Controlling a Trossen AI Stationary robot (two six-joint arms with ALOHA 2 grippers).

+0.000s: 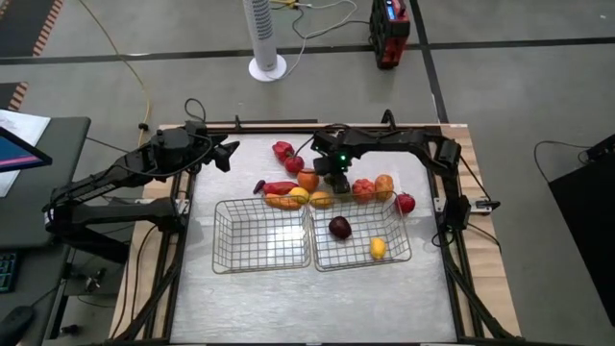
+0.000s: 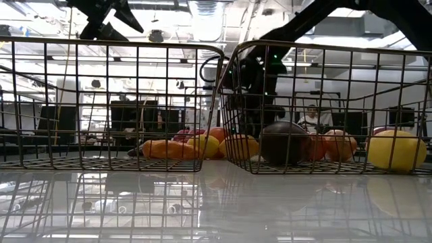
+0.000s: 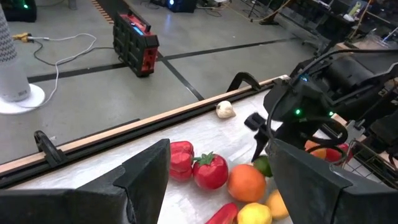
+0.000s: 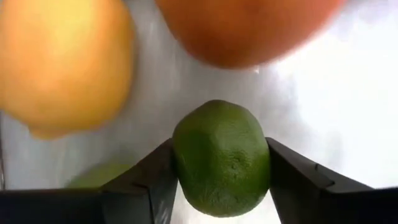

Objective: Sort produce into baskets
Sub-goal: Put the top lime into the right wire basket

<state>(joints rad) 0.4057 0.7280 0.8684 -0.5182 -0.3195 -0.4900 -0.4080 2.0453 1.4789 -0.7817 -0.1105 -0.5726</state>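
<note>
Green and round, a lime point(image 4: 221, 158) sits squeezed between the fingers of the right gripper point(image 1: 335, 180), which reaches down into the heap of produce point(image 1: 327, 187) on the tabletop point(image 1: 288, 298), just beyond the far rims of the two wire baskets. The right wrist view shows both dark fingers point(image 4: 149, 183) touching the fruit's sides, with a yellow lemon point(image 4: 62, 62) and an orange point(image 4: 245, 28) crowding close behind it. Whether the lime is already off the surface cannot be told.

The right-hand basket point(image 1: 399, 252) holds a dark maroon fruit point(image 1: 339, 227) and a yellow one point(image 1: 378, 248); the left-hand basket point(image 1: 223, 252) looks empty. Peppers, a tomato point(image 3: 209, 172) and other pieces lie in a row along the baskets' far side, and a whitish piece point(image 3: 224, 109) rests apart near the table's far edge.

The left gripper point(image 1: 229, 154) waits above the far left of the tabletop, fingers spread and holding nothing.

The risk lies in the grip: the lime is smooth and rounded, and a pinch off its middle could squirt it out as the arm rises. The neighbours sit so near that a lift may nudge them rolling, and a low carry could clip the basket's rim.
</note>
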